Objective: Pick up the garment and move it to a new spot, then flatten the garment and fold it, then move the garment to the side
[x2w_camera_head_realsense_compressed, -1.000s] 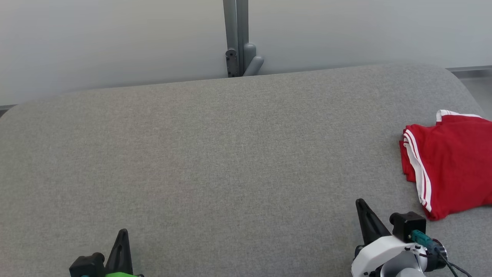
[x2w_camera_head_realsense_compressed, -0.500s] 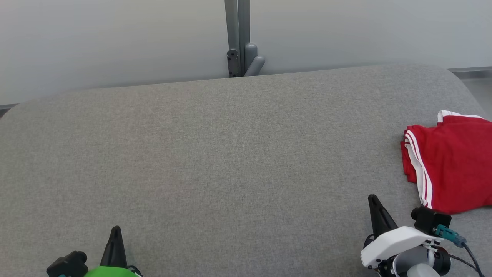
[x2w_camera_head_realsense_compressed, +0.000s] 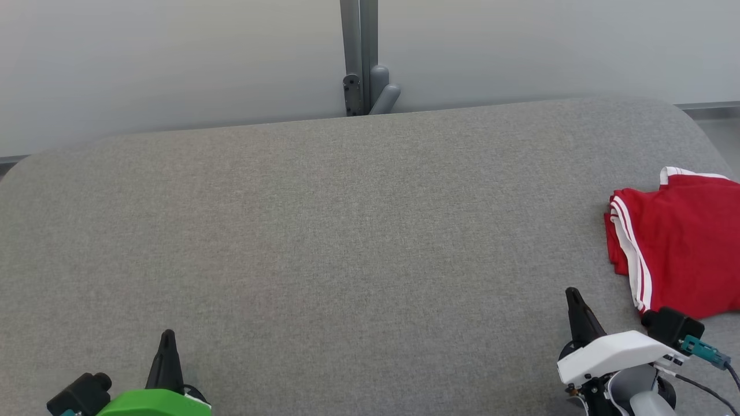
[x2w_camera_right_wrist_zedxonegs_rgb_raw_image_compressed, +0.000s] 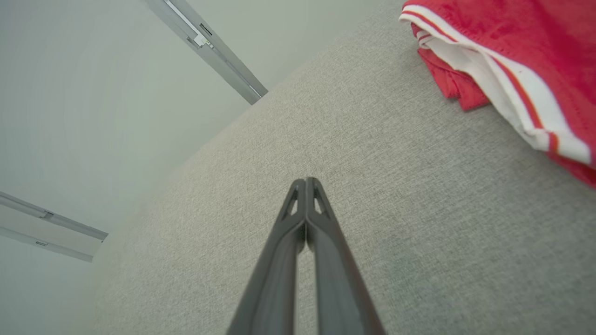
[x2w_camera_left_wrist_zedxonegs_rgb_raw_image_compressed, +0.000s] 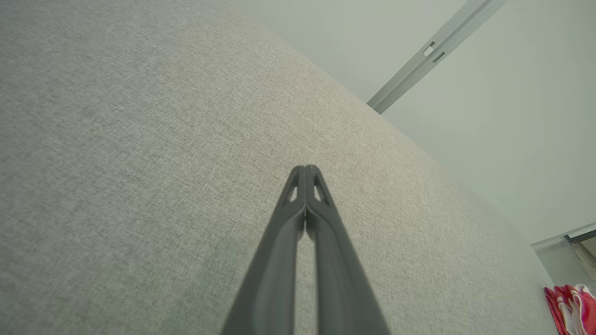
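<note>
Red garment lies folded on the grey worktop at frame right. Left tool and right tool, along the bottom, are closed and empty.

The left gripper, 2 long dark fingers rising from a green plastic wrist housing, sits at 7 o'clock in the head view, tips pressed together, pointing to 12 o'clock. The right gripper, on a white plastic wrist housing, sits at 5 o'clock, fingers likewise pressed together, leaning toward 11 o'clock.

The right claw has slid nearer the garment.
</note>
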Robot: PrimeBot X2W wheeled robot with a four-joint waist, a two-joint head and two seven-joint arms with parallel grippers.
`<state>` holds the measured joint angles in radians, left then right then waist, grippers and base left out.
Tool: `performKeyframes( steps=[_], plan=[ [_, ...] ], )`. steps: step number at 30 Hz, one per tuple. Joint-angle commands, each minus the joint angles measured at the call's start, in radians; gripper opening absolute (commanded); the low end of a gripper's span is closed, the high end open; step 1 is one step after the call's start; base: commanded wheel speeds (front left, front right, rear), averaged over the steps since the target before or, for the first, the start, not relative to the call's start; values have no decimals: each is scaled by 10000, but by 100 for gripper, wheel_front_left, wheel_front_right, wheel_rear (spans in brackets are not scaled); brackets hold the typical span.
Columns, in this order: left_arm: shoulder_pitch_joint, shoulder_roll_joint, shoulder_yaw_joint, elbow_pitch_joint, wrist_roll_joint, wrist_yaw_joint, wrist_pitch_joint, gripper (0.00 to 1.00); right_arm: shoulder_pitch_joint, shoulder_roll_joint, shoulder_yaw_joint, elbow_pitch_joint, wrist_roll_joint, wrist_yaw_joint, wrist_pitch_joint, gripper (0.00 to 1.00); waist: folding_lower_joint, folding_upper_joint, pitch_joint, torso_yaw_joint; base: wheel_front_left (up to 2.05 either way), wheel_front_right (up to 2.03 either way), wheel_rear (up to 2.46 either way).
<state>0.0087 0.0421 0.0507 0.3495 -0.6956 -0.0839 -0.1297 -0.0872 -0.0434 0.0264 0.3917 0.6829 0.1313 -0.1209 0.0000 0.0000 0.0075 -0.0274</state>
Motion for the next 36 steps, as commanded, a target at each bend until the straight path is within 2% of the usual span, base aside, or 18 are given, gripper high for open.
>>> performKeyframes(
  steps=[1, 36],
  plan=[
    [-337, 47, 73, -230, -589, -62, 145, 0, -224, -33, -115, -245, 600, -1, 145, 0, 0, 0, -2, 8, 0, 0, 0],
    [-738, 79, 343, -668, -4645, -265, 1200, 0, -297, -62, -742, -810, 4697, -1, 1235, 0, 0, 0, -18, 107, 0, 0, 0]
  ],
)
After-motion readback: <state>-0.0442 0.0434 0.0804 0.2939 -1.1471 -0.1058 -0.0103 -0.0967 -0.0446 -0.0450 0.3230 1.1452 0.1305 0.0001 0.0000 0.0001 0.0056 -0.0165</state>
